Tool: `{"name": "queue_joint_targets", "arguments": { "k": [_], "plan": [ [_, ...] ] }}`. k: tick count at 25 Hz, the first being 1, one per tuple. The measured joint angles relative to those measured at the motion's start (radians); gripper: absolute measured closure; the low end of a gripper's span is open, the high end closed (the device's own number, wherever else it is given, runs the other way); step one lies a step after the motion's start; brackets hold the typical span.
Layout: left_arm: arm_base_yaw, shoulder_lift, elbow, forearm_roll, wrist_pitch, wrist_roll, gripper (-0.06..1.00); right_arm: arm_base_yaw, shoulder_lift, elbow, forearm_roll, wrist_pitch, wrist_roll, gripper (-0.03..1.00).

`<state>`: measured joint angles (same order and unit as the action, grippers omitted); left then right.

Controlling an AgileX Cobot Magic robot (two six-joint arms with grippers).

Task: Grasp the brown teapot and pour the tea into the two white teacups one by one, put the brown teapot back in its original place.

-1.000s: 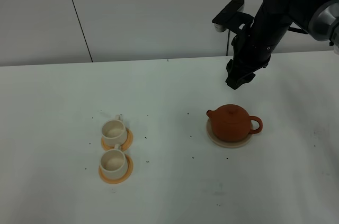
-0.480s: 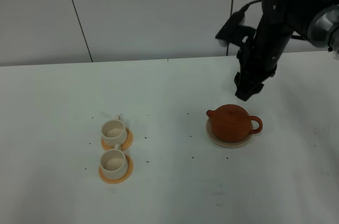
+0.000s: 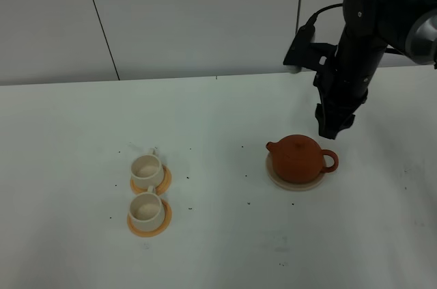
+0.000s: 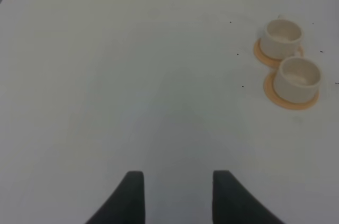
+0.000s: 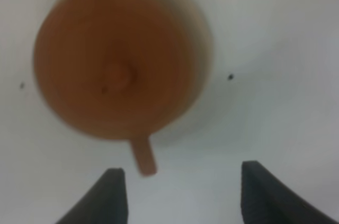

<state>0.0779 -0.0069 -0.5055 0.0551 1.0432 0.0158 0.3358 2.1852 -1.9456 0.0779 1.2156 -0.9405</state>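
Right wrist view is blurry: teapot [image 5: 114,75] is a soft brown blob, lid knob barely readable, spout cut off at the frame edge. Coaster [image 5: 198,38] shows only as a pale crescent past the pot; in the high view it's likewise mostly covered, just a rim [image 3: 283,183] peeking out. Left arm isn't in the high view at all. Only the fingertips of the left gripper [image 4: 177,192] show in its own cam, lower part cropped. In the high view the right gripper [image 3: 333,128] is a dark mass, fingers hard to tell apart.

Teapot [image 3: 298,158] sits upright on the coaster, right of bench centre. Long axis (spout to handle) runs left-right across the high view: spout twd the cups, loop handle twd the right edge. In the right wrist view the handle shows edge-on as a thin strip pointing at the gap between the fingers.

Right gripper [image 5: 180,192]: fingers spread wide, nothing btwn them, hanging above the handle side of the pot, not touching. Left gripper: fingers apart, empty, over bare bench [image 3: 68,166].

Far cup [image 3: 145,168] and near cup [image 3: 144,210] stand one behind the other, each on an orange saucer [image 3: 164,181], well apart from the pot. The left wrist cam sees both too, far cup [image 4: 283,36] and near cup [image 4: 299,75].
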Motion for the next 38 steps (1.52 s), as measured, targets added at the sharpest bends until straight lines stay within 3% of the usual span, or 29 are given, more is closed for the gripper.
{"name": "queue_joint_targets", "arguments": {
  "k": [10,21,38],
  "plan": [
    [0.0,0.0,0.0,0.0,0.0,0.0,0.57,0.0,-0.008,0.056,0.047,0.003,-0.178,0.51],
    [0.0,0.0,0.0,0.0,0.0,0.0,0.57,0.0,0.05,0.058,0.05,0.004,-0.185,0.62],
    [0.0,0.0,0.0,0.0,0.0,0.0,0.57,0.0,0.066,0.058,0.035,-0.038,-0.187,0.62]
  ]
}}
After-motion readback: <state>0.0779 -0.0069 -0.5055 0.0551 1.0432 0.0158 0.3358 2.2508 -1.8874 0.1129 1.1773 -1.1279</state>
